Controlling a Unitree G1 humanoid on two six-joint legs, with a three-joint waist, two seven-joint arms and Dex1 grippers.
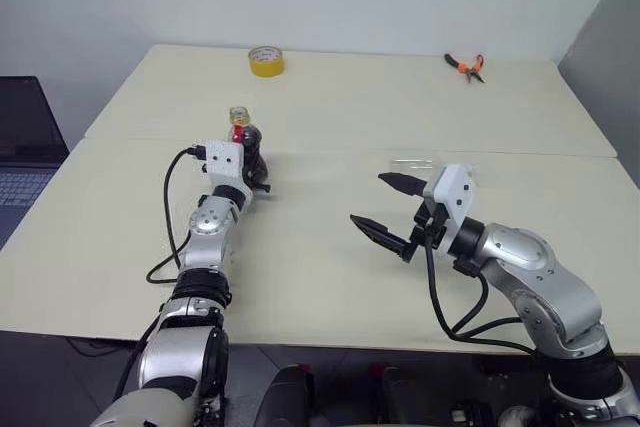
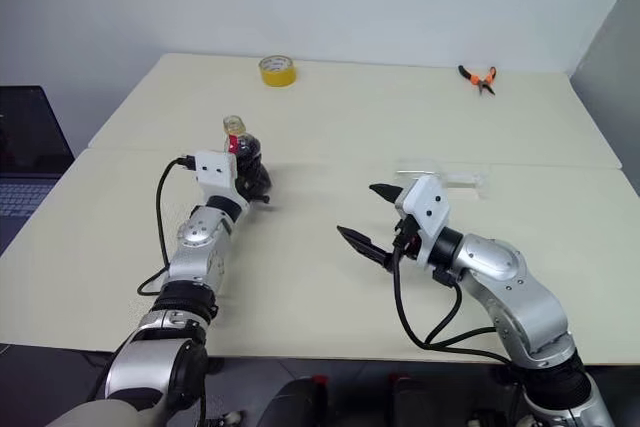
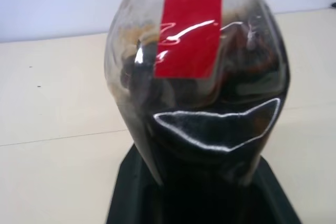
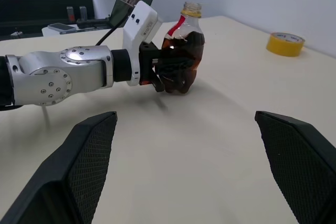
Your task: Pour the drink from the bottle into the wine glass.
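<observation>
The bottle (image 4: pixel 184 51) stands upright on the table at the left, clear and squat, with a red label and a yellowish top. The dark drink (image 3: pixel 220 145) fills its lower body. My left gripper (image 4: pixel 173 74) reaches forward and is shut on the bottle (image 1: pixel 250 139), its black fingers wrapped around the belly. My right gripper (image 1: pixel 366 198) hovers open above the table at the right with nothing between its fingers (image 4: pixel 89 166), pointing left toward the bottle. Just behind it a faint clear shape, the wine glass (image 2: pixel 445 181), sits low on the table. It lies on its side.
A yellow tape roll (image 1: pixel 266 61) sits at the table's far edge and orange-handled pliers (image 1: pixel 466 65) lie at the far right. A laptop (image 1: pixel 25 147) stands off the table's left side. A seam (image 1: pixel 400 152) crosses the tabletop.
</observation>
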